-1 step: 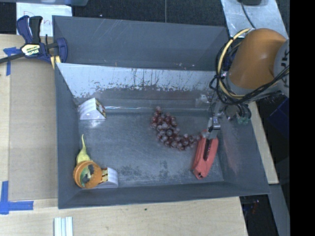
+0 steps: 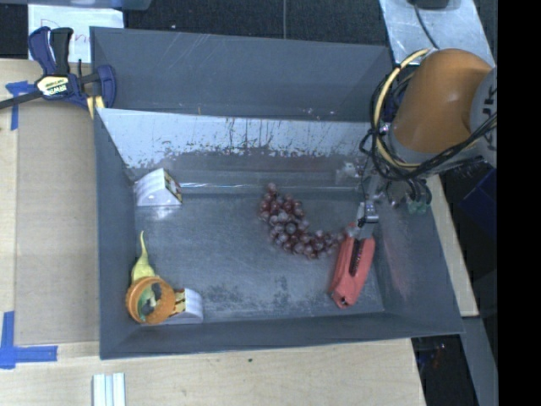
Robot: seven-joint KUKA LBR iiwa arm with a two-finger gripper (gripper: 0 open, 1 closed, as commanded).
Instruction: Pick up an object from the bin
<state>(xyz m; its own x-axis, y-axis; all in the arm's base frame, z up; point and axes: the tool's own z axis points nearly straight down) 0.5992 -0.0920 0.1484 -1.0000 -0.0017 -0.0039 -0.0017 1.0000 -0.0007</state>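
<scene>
Where the arm reaches in at 3 o'clock, the gripper (image 2: 368,216) hangs close to the right wall of the bin (image 2: 237,74), just above the upper end of a long red tool (image 2: 351,271) lying at 4 o'clock. A bunch of dark red grapes (image 2: 290,222) crowds its 9 o'clock side, and the floor toward 6 o'clock lies open. The gripper's tip is small and dark, so I cannot tell whether it is wide or narrow.

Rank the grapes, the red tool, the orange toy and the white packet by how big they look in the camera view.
The grapes look largest. The red tool and the orange toy look about alike, so I won't rank those two. The white packet looks smallest.
</scene>
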